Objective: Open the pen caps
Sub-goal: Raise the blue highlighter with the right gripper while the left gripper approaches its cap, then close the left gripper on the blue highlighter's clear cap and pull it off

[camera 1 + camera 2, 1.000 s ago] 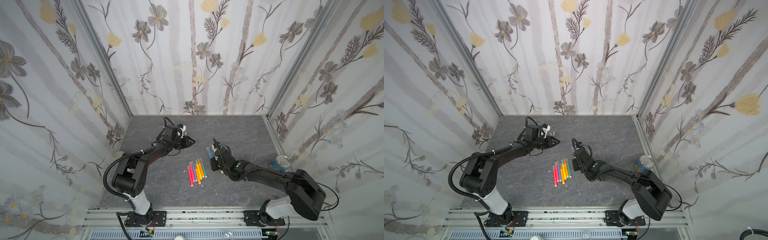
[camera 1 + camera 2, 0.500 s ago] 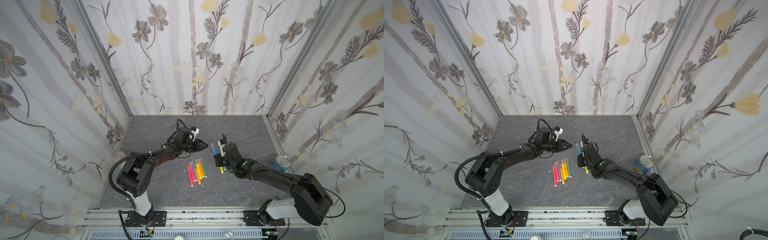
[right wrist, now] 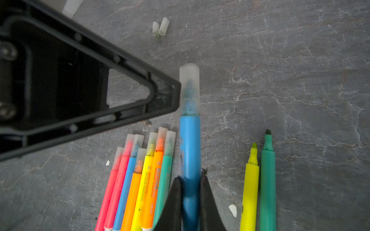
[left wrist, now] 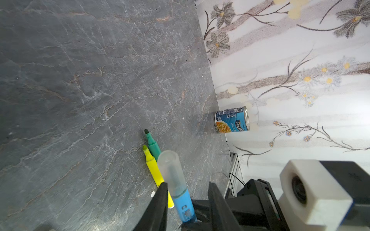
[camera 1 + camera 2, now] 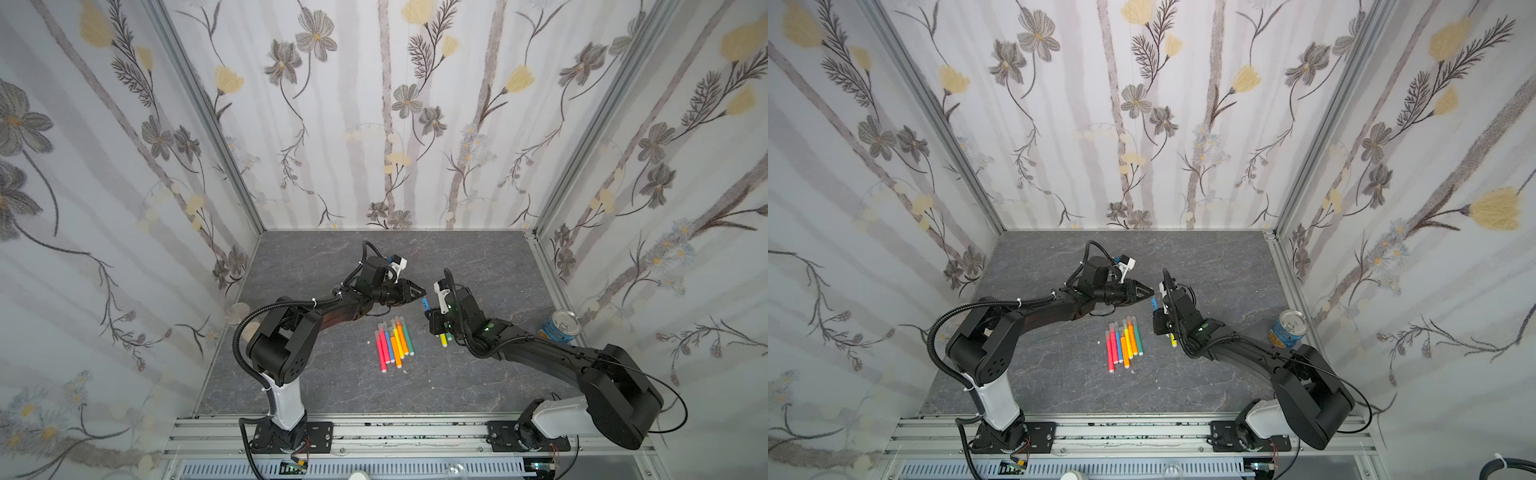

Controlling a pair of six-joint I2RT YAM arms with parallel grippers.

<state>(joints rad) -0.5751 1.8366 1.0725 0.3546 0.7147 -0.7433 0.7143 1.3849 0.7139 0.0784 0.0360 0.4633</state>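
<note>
In both top views two black robot arms met just below the centre of the frame, over a dark table. The right gripper (image 3: 191, 180) was clamped on the lower barrel of a blue pen (image 3: 190, 144), which pointed up the frame toward the back wall with its frosted cap (image 3: 189, 88) on. The left gripper (image 4: 188, 185) reached in from the left with its jaws partly apart, holding nothing, and one fingertip (image 3: 170, 96) lay right against the side of the cap. Just below the grippers, seven capped pens (image 5: 392, 345) lay side by side. Right of that row, partly under the right arm, lay a yellow pen (image 3: 250, 180) and a green pen (image 3: 268, 170), both bare-tipped. Beyond the cap's end two loose caps (image 3: 161, 27) lay touching. Several things could go wrong from here. The cap looked smooth and tapered, so jaws closing only at their very tips could squeeze it out sideways. A bite placed over the seam would catch the barrel too, and the pull would part nothing. The right grip sat far from the cap, so a crooked pull could swing the pen or draw it through the jaws. A cap that popped free could also roll away across the flat top. The table (image 5: 457, 257) was grey with pale stone-like veins. Walls (image 5: 374, 104) papered with grey and yellow flowers closed it on three sides. A metal rail (image 5: 374, 432) ran along the bottom of the frame, and a blue soup can (image 5: 561, 328) stood at the right edge.
</note>
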